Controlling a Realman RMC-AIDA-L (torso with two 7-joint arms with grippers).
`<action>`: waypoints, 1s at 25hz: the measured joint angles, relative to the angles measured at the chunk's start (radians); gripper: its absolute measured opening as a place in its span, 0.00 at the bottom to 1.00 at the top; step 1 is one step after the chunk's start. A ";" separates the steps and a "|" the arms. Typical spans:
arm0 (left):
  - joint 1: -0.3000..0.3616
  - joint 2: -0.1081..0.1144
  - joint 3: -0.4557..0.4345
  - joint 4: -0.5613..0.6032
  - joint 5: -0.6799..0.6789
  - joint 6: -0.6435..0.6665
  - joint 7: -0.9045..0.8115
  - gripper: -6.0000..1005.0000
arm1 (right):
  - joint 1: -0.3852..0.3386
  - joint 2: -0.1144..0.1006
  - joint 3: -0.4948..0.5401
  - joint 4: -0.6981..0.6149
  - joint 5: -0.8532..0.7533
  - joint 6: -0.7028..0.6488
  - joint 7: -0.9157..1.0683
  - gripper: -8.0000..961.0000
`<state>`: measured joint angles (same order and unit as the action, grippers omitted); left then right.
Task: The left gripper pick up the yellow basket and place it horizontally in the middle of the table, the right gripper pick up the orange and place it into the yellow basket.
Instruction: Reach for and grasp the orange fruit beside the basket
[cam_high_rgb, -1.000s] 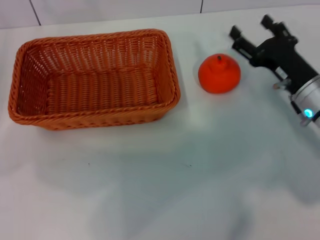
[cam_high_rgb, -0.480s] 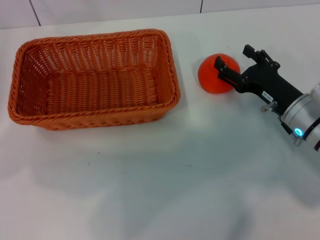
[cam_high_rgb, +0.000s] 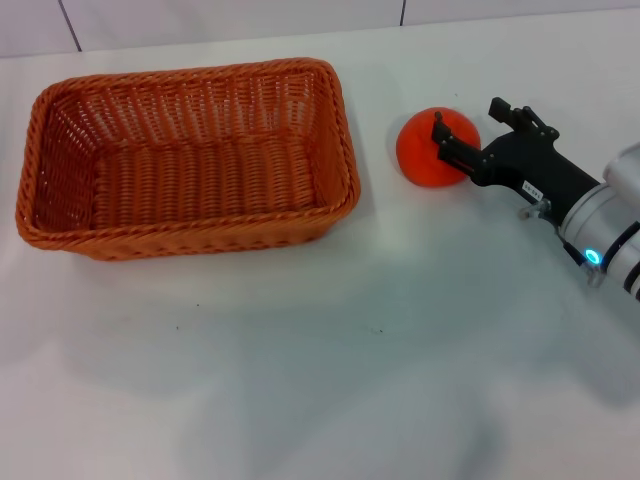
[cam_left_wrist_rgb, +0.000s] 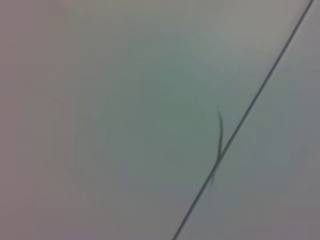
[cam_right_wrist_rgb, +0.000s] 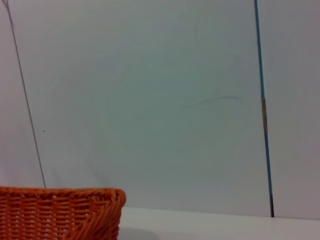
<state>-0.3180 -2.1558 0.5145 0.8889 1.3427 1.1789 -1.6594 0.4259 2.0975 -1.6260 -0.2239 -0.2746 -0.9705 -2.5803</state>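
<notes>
The basket (cam_high_rgb: 196, 238), an orange-brown wicker rectangle, sits lengthwise on the left half of the white table (cam_high_rgb: 350, 390) and is empty. Its corner also shows in the right wrist view (cam_right_wrist_rgb: 65, 212). The orange (cam_high_rgb: 425, 150) rests on the table just right of the basket. My right gripper (cam_high_rgb: 467, 117) reaches in from the right and is open. One finger (cam_high_rgb: 455, 152) lies across the orange's front right side and the other (cam_high_rgb: 515, 112) is to the right of it. The left gripper is out of view.
A pale wall with thin seams (cam_right_wrist_rgb: 262, 100) stands behind the table. The left wrist view shows only a pale surface with a dark diagonal line (cam_left_wrist_rgb: 240, 125). Bare tabletop lies in front of the basket and the orange.
My right gripper has come in from the far right and down to the orange, its fingers now at the fruit's right side. The basket and orange have not moved.
</notes>
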 joint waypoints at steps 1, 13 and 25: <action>0.000 0.000 0.002 -0.002 0.000 0.000 0.000 0.89 | 0.003 0.000 -0.001 -0.002 0.000 0.011 0.002 0.89; -0.007 0.001 0.047 -0.011 0.000 0.010 0.024 0.89 | 0.037 -0.001 -0.010 -0.001 0.000 0.069 0.031 0.88; -0.007 -0.001 0.053 -0.012 0.000 0.010 0.024 0.89 | 0.046 0.000 -0.025 0.000 0.000 0.099 0.079 0.87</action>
<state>-0.3252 -2.1565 0.5677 0.8774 1.3424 1.1889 -1.6351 0.4719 2.0978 -1.6506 -0.2241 -0.2745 -0.8714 -2.5008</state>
